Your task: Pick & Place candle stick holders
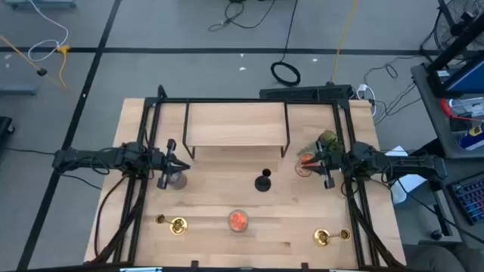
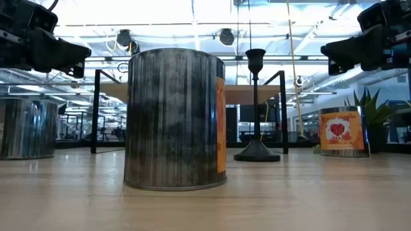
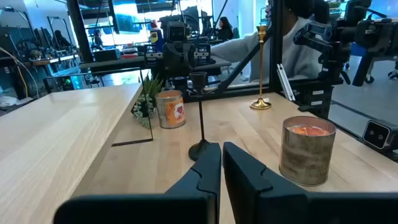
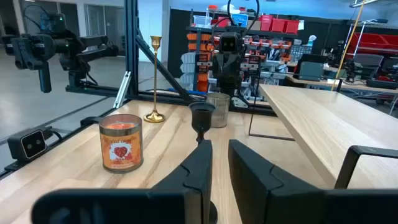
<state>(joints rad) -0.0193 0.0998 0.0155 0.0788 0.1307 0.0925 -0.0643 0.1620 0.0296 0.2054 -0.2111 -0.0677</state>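
Observation:
The matte black candle stick holder (image 1: 262, 181) stands upright on its round base mid-table; it also shows in the low view (image 2: 255, 109) and in both wrist views (image 3: 200, 115) (image 4: 201, 118). One gold holder (image 1: 172, 224) (image 4: 154, 78) stands near the front left. The other gold holder (image 1: 329, 237) (image 3: 261, 68) stands near the front right. My left gripper (image 1: 168, 162) (image 3: 222, 162) hovers left of the black holder, shut and empty. My right gripper (image 1: 327, 168) (image 4: 221, 162) hovers right of it, its fingers a narrow gap apart and empty.
A glass jar with orange filling (image 1: 238, 220) stands front centre. A grey jar (image 1: 175, 179) sits under the left gripper. An orange jar (image 1: 305, 162) and a green plant (image 1: 327, 141) sit by the right gripper. A wooden shelf on a black frame (image 1: 236, 125) spans the back.

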